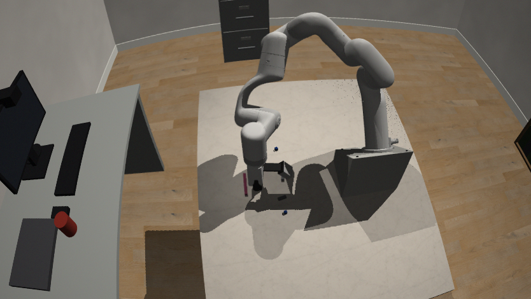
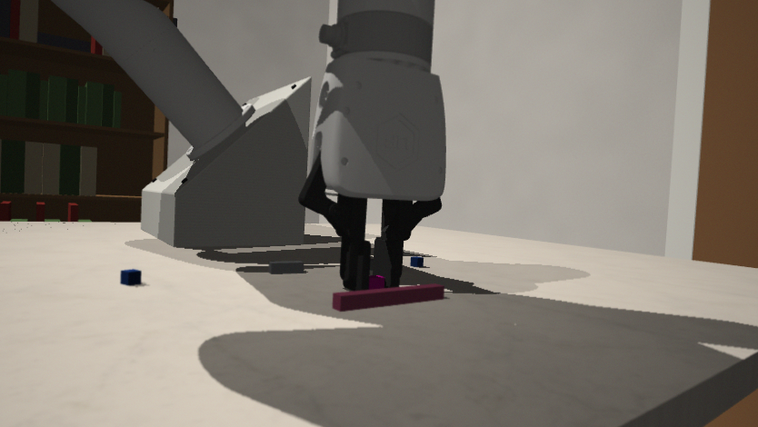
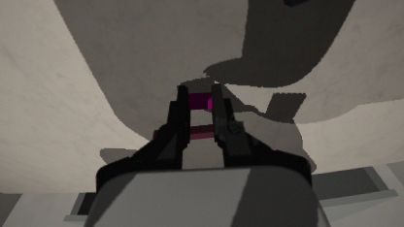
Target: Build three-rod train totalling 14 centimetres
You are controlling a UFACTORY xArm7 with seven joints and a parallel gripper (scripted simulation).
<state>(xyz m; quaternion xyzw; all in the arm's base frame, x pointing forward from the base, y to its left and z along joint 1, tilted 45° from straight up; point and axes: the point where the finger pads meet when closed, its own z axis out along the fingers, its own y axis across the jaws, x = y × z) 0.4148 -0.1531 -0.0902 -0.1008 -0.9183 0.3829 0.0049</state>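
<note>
My gripper point(image 2: 371, 280) points straight down and is shut on a short magenta rod point(image 2: 376, 281), held very low over the table; I cannot tell if the rod touches it. The wrist view shows the magenta rod point(image 3: 200, 102) between the fingertips. A long pink rod point(image 2: 388, 296) lies flat just in front of the fingers, also in the wrist view point(image 3: 201, 132) and left of the gripper point(image 1: 256, 185) in the top view point(image 1: 245, 184). A grey rod point(image 2: 286, 266) lies apart in shadow point(image 1: 282, 197).
Two small blue rods lie apart from the rest, one point(image 2: 130, 276) point(image 1: 284, 212) and another point(image 2: 416, 261) point(image 1: 276, 149). The robot's base point(image 1: 371, 170) stands to one side. A desk point(image 1: 74, 185) stands beyond the mat's edge.
</note>
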